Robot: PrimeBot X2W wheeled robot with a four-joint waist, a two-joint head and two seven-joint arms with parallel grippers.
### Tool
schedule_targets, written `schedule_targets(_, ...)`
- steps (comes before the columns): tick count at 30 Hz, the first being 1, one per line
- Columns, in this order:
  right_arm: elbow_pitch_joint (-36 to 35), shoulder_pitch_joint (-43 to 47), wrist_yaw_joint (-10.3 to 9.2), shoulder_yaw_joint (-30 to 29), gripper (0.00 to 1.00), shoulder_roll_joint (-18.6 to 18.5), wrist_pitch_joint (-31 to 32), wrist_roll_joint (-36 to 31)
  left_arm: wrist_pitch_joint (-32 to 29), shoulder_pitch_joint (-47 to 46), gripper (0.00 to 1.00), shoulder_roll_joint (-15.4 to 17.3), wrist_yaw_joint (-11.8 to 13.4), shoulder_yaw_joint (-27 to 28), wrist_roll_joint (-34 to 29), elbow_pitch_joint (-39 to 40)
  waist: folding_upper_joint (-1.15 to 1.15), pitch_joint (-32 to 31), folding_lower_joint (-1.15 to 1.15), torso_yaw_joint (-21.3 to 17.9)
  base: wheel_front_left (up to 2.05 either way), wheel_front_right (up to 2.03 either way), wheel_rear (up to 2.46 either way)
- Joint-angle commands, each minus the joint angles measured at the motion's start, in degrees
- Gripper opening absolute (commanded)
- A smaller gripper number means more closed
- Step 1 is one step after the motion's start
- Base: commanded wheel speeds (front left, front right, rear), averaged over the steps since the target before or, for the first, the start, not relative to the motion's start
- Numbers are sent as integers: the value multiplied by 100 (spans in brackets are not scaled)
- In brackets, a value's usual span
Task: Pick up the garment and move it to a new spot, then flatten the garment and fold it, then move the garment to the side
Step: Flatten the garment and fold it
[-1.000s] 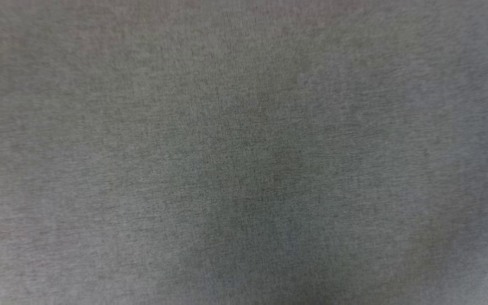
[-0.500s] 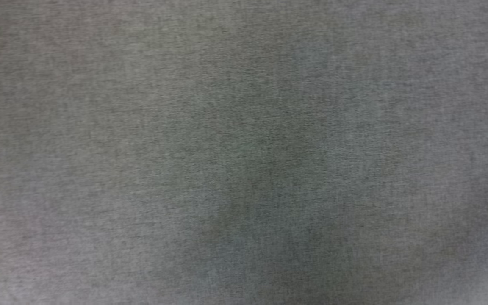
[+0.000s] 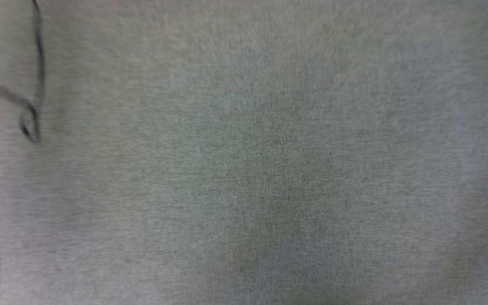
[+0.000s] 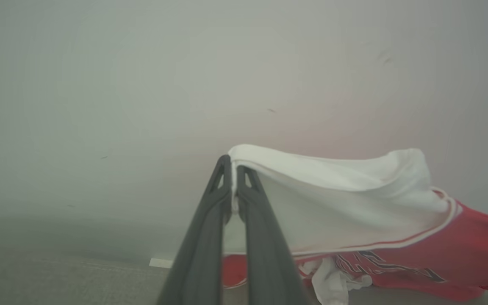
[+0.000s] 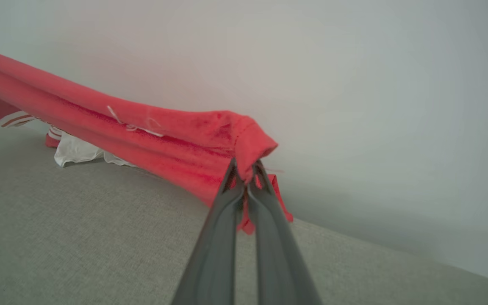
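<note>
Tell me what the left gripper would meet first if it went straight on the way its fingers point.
The left gripper is shut on the white sleeve of the garment. Beyond its tips the way looks free up to the pale wall, probably the first thing met; its depth is unclear.

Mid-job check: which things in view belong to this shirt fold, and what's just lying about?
Job: red basketball-style T-shirt with white sleeves, held up between both grippers; left gripper, shut on its white sleeve; right gripper, shut on a red edge.
Lying about: grey woven fabric surface below; plain pale wall; thin dark looped cord, blurred, upper left of head view.
</note>
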State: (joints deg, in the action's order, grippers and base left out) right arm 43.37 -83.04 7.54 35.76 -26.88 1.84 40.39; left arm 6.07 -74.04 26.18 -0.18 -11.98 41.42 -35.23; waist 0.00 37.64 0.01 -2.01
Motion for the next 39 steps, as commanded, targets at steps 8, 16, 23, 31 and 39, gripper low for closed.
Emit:
schedule_targets(8, -148, 2366, -12, 69, 0, -240, -205, 714, 323, 3036, 0, -28, 198, 376, 551, 687, 0, -1534, -1, 126, 0, 0, 0)
schedule_targets(16, -624, 4269, -18, 2, 0, -482, -182, 876, 48, 5673, 0, 78, 888, 438, 655, 1981, 0, -2515, -1, 71, 0, 0, 0)
schedule_targets(23, -1255, 5870, -29, -506, 0, -640, -135, 583, -266, 7729, 0, 114, 1656, 598, 805, 3367, 0, -3027, -1, 36, 0, 0, 0)
schedule_targets(31, -2392, 8041, -40, -2083, 0, -223, 331, 18, -653, 9362, 0, 151, 2380, 719, 909, 4720, 0, -3309, -1, 91, 0, 0, 0)
schedule_targets(39, -3710, 8901, -36, -3334, 0, 592, 1416, -959, -975, 9273, 0, 362, 2379, 531, 810, 5225, 0, -3337, -1, 58, 0, 0, 0)
